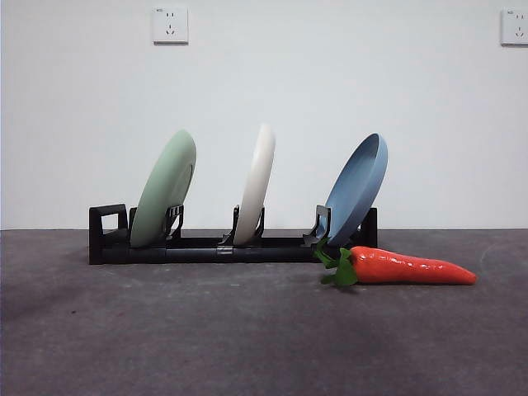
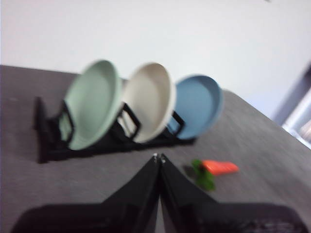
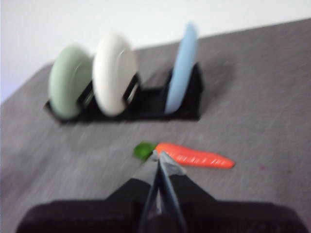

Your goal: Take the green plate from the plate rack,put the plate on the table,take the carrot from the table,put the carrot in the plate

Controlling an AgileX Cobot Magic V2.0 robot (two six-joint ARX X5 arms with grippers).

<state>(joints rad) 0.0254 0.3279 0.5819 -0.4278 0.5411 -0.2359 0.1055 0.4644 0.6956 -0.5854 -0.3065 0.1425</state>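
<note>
The pale green plate (image 1: 165, 188) stands on edge in the left slot of the black plate rack (image 1: 206, 247). It also shows in the left wrist view (image 2: 92, 103) and in the right wrist view (image 3: 70, 80). The orange carrot (image 1: 408, 267) lies on the dark grey table (image 1: 247, 338) in front of the rack's right end, leaves toward the rack. My left gripper (image 2: 158, 157) is shut and empty, well short of the rack (image 2: 53, 145). My right gripper (image 3: 158, 155) is shut and empty, high above the table, well short of the carrot (image 3: 194, 156). Neither arm shows in the front view.
A cream-white plate (image 1: 257, 183) stands in the middle slot and a blue plate (image 1: 359, 188) leans in the right slot. A white wall with two sockets (image 1: 170, 25) stands behind the table.
</note>
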